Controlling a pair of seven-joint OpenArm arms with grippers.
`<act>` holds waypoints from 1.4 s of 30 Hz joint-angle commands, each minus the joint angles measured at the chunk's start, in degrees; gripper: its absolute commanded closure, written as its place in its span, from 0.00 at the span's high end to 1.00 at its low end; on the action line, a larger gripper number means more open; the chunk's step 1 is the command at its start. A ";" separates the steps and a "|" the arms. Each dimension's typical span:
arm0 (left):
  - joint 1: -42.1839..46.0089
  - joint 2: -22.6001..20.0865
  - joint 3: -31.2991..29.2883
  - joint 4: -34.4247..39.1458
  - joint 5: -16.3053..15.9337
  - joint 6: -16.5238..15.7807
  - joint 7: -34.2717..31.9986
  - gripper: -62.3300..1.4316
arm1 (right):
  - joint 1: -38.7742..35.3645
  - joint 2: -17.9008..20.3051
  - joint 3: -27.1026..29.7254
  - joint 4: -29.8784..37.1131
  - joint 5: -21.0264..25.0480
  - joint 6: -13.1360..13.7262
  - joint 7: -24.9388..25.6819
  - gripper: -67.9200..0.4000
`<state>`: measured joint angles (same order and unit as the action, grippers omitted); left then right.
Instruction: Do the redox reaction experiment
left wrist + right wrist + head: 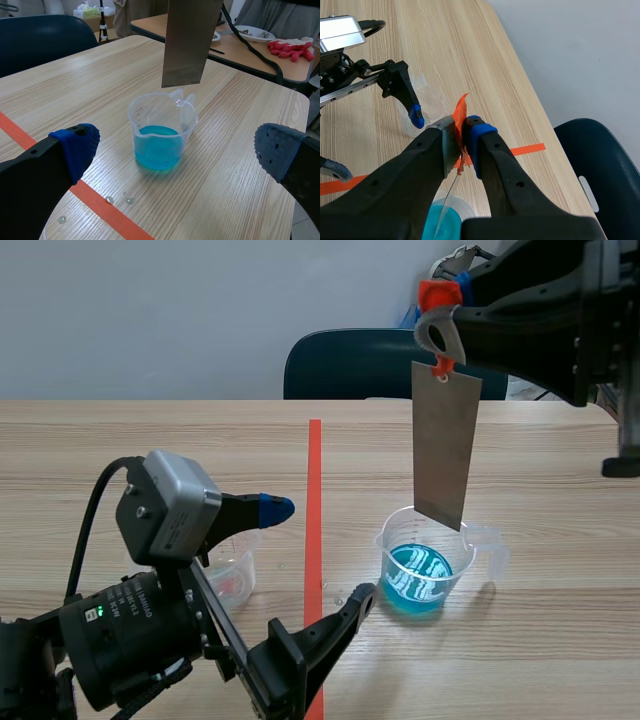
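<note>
While above the beaker (425,565), metal strip (446,445) hangs pinched in right gripper (441,338) by its orange tab (461,107).
Judged stiff, light, slick: tab hold suits. Left gripper (177,147) wide, empty.

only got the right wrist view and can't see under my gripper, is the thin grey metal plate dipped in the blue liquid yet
observer: No. The grey metal plate hangs upright with its lower edge above the rim of the clear plastic beaker, clear of the blue liquid.
operator: left gripper holding that beaker
observer: No. The left gripper is open, both pads short of the beaker.
operator: table dry
observer: Not quite: a few clear droplets lie by the orange-red tape line.
</note>
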<state>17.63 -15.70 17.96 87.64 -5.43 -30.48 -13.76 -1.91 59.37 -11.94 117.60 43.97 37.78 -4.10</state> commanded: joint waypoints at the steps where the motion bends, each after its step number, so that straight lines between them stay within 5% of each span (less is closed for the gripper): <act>1: 0.44 0.28 -0.09 0.94 -0.72 -0.13 -0.76 1.00 | 0.81 0.11 0.76 0.09 0.59 -0.20 0.85 0.01; 22: 0.44 0.28 -0.09 0.94 -0.72 -0.13 -0.74 1.00 | 0.79 -0.02 0.74 0.09 -1.64 -0.07 2.36 0.01; 34: 0.44 0.28 -0.09 0.94 -0.72 -0.13 -0.74 1.00 | 0.79 -0.11 -0.28 -2.05 -6.40 1.68 7.76 0.01; 42: 0.44 0.28 -0.09 0.94 -0.72 -0.13 -0.52 1.00 | 0.79 -3.54 -0.55 -5.97 -11.69 4.94 10.67 0.01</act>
<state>17.63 -15.70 17.96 87.64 -5.43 -30.48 -13.65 -1.91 55.68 -12.49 111.50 32.10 42.37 5.48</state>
